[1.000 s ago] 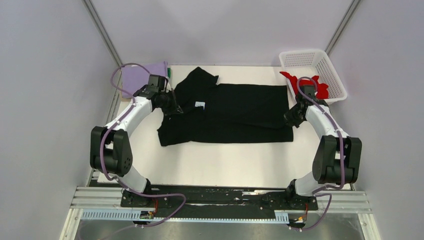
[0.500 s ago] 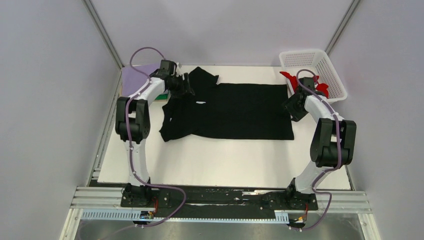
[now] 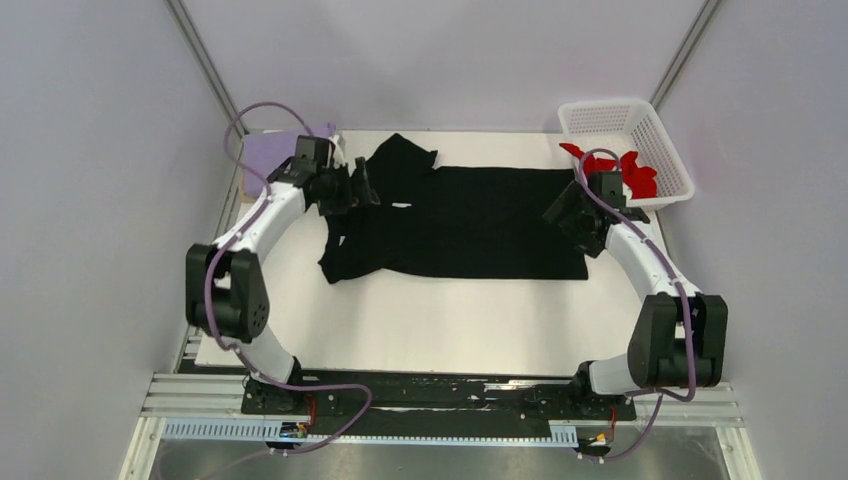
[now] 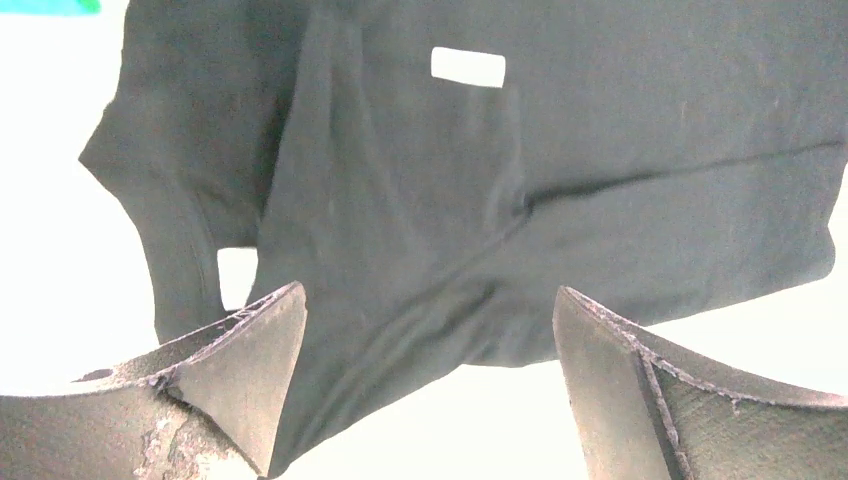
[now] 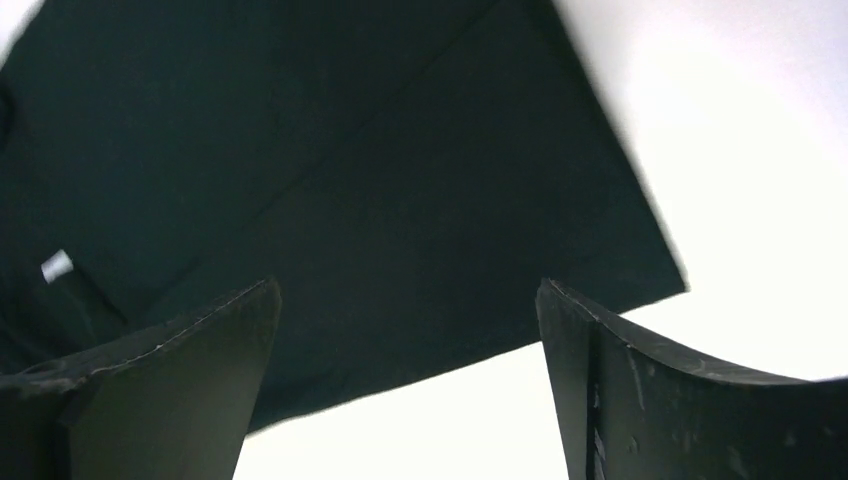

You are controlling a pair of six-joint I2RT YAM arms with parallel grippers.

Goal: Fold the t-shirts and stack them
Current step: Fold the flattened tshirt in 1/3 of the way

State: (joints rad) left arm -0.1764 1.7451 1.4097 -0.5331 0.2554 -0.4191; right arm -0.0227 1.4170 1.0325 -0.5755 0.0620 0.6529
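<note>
A black t-shirt (image 3: 470, 225) lies folded lengthwise across the white table, its small white neck label (image 3: 402, 206) facing up and one sleeve bunched at the far left. My left gripper (image 3: 357, 187) hovers open over the collar end and holds nothing. In the left wrist view the black t-shirt (image 4: 560, 150) and the label (image 4: 467, 66) lie below the spread fingers (image 4: 250, 370). My right gripper (image 3: 562, 211) is open above the hem end, empty over the black t-shirt (image 5: 350, 170). A lilac t-shirt (image 3: 265, 152) lies at the far left. A red t-shirt (image 3: 640, 175) hangs from the basket.
A white lattice basket (image 3: 625, 118) stands at the far right corner, by the right arm's forearm. A green strip (image 4: 50, 5) shows beside the lilac cloth. Grey walls close in on both sides. White table surface (image 3: 450, 320) stretches between the shirt and the arm bases.
Both grippers carried the shirt's near edge toward the far side, then opened and let go. They now stand raised above the shirt's two ends.
</note>
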